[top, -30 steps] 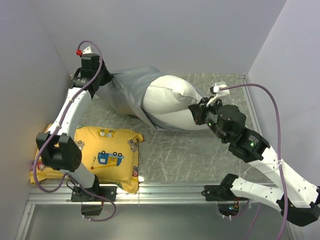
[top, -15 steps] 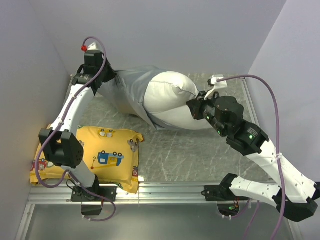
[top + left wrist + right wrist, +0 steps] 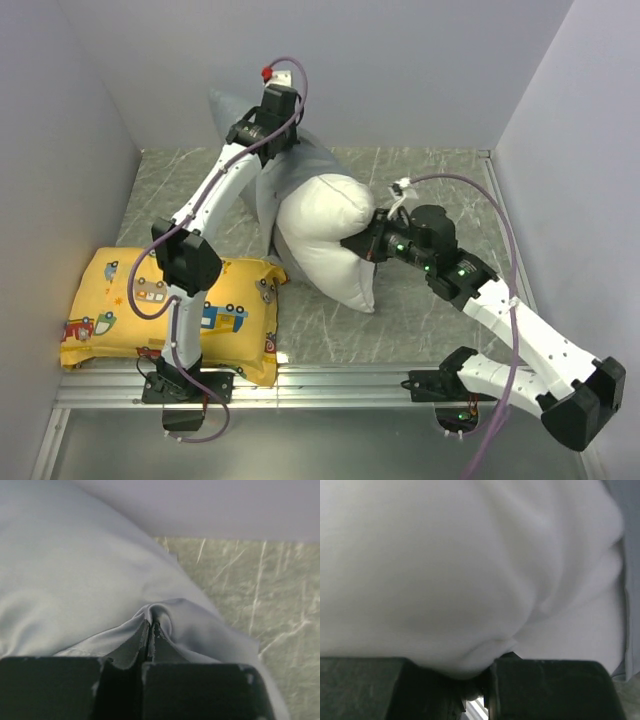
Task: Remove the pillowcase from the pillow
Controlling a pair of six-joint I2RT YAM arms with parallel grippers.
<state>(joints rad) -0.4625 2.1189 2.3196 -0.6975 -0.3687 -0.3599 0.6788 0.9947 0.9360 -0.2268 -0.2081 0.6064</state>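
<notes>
The grey pillowcase (image 3: 285, 165) is lifted at the back of the table, still covering the far end of the white pillow (image 3: 325, 235). Most of the pillow hangs out below it, its near corner on the table. My left gripper (image 3: 268, 128) is raised high and shut on a pinch of the pillowcase fabric (image 3: 160, 615). My right gripper (image 3: 362, 245) is shut on the pillow's right side; white pillow fabric (image 3: 470, 580) fills the right wrist view, with a strip of grey pillowcase (image 3: 631, 580) at its right edge.
A yellow cushion (image 3: 170, 310) printed with cartoon vehicles lies at the front left, partly under the left arm. Grey walls close in the back, left and right. A metal rail (image 3: 320, 375) runs along the near edge.
My left gripper has swung from the back-left corner to the right, carrying the pillowcase. My right gripper has moved left and toward me with the pillow, which has slid further out of the case.
</notes>
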